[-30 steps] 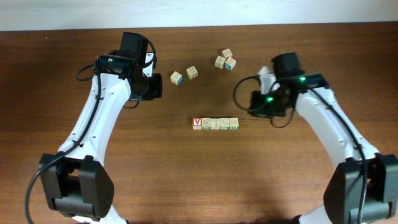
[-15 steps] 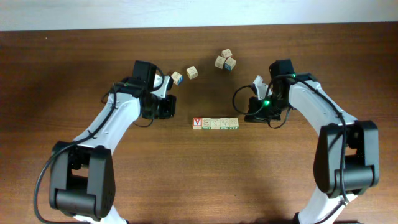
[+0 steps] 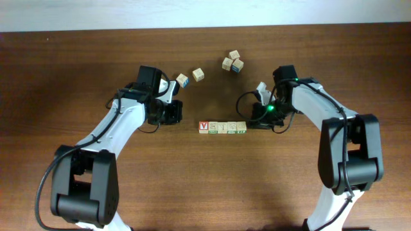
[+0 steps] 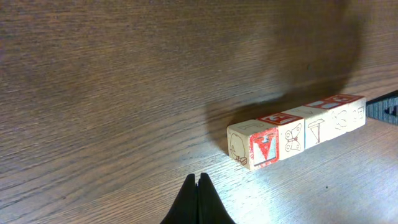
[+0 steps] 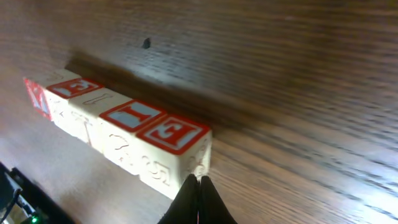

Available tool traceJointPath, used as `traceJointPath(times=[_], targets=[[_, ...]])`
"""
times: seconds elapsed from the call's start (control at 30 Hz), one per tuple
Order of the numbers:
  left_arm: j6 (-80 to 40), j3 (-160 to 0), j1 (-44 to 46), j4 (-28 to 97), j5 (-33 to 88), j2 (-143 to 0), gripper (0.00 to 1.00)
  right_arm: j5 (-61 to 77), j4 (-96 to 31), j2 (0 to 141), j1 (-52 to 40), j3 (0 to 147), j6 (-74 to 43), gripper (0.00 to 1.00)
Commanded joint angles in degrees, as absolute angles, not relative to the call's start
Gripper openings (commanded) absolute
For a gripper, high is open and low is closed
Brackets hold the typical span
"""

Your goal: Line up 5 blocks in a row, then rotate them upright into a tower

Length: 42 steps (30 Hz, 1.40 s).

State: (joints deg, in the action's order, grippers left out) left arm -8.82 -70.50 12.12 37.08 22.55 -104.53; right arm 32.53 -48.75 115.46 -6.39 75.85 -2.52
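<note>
The blocks (image 3: 222, 127) lie in a tight straight row of several pale cubes at mid-table, the left end one (image 3: 203, 127) showing a red-and-white V. My left gripper (image 3: 182, 116) is shut and empty, up and to the left of the row; in the left wrist view its closed tips (image 4: 198, 178) sit short of the V cube (image 4: 263, 148). My right gripper (image 3: 249, 122) is shut at the row's right end. In the right wrist view its tips (image 5: 199, 182) rest against the lower corner of the end cube (image 5: 177, 140).
Loose cubes lie toward the back: one with blue marks (image 3: 182, 80), a plain one (image 3: 198, 74), and a cluster of three (image 3: 232, 62) including a blue-marked one (image 3: 237, 65). Bare brown tabletop (image 3: 212, 179) spreads in front of the row.
Both arms have come in toward the row. The left gripper swung down and right near the V end; the right gripper moved left to the right end cube. Both stayed shut.
</note>
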Motion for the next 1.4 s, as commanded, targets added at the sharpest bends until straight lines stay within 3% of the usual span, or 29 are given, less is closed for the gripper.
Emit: traceJointPath(times=[0.0, 1.37], targets=[[-7.92, -70.19, 12.34, 36.80, 23.14, -104.90, 0.00, 33.87, -48.16, 115.92, -7.88, 75.96, -2.20, 0.04], [-16.16, -65.49, 17.21, 29.71, 23.18, -105.93, 0.00, 27.81, -43.03, 115.87, -8.25, 75.92, -13.78, 0.04]])
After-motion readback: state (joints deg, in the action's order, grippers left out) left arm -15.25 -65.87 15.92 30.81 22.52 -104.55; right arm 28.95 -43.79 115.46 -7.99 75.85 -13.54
